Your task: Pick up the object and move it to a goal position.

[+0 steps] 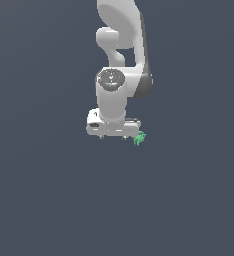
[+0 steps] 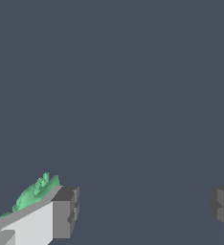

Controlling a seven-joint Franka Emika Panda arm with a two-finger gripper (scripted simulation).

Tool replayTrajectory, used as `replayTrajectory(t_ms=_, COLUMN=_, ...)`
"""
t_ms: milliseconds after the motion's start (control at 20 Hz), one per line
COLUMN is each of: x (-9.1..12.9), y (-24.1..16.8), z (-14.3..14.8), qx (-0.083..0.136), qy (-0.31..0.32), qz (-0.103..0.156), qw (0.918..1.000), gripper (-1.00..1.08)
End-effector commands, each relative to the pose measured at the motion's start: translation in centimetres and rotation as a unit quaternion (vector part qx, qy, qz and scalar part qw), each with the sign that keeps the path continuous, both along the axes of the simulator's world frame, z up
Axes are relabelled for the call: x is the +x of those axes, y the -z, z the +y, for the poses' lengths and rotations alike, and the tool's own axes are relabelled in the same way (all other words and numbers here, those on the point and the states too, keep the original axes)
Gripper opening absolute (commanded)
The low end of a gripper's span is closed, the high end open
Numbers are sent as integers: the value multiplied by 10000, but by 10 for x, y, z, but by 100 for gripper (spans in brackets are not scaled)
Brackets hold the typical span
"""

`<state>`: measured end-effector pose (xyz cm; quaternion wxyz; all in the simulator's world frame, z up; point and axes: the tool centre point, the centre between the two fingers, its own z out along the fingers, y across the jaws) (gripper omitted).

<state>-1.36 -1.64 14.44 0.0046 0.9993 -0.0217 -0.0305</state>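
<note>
Gripper [image 1: 113,136]: centre of exterior frame, fingers [image 2: 65,212] spread wide, holding nothing | green object [image 1: 139,138]: just outside one finger, toward the exterior view's right.

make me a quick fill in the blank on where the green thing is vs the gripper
1. The gripper has its jaws spread wide, so it is ____.
2. Between the two fingertips there is only bare background and ____ object.
3. The colour of the small lumpy object is ____.
4. In the wrist view the object lies on the ____ side of one finger, not in the gap.

Missing words: open; no; green; outer
</note>
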Motion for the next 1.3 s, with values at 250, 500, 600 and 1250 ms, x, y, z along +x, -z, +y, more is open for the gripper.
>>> replayTrajectory(t_ms=250, x=-2, y=5, z=-13, qx=-66, qy=97, qz=48, qw=9999, gripper=100)
replayTrajectory(t_ms=500, x=-5, y=10, z=-28, qx=-128, qy=178, qz=96, qw=9997, gripper=100)
replayTrajectory(t_ms=600, x=-5, y=10, z=-26, qx=-125, qy=174, qz=93, qw=9997, gripper=100)
replayTrajectory(t_ms=1250, x=-11, y=16, z=-3, qx=-137, qy=638, qz=27, qw=9979, gripper=100)
